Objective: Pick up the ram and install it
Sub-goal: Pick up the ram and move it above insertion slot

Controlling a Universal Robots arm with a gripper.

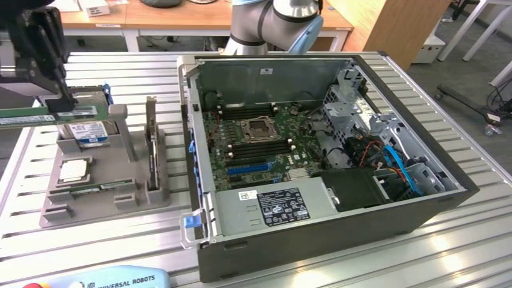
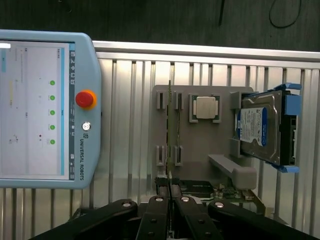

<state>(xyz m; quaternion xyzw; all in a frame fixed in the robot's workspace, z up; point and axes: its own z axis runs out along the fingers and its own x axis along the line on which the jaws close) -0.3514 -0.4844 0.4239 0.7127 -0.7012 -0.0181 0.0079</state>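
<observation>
Black fingers [image 2: 159, 212] are clamped tight on the ram [image 1: 24, 117]. Right below them sits the gray tray [image 1: 132, 162] with the hard drive [image 1: 88, 132] and processor [image 1: 74, 171].

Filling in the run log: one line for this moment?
gripper: shut on ram | ram: held over grey fixture | install: not yet done
</observation>
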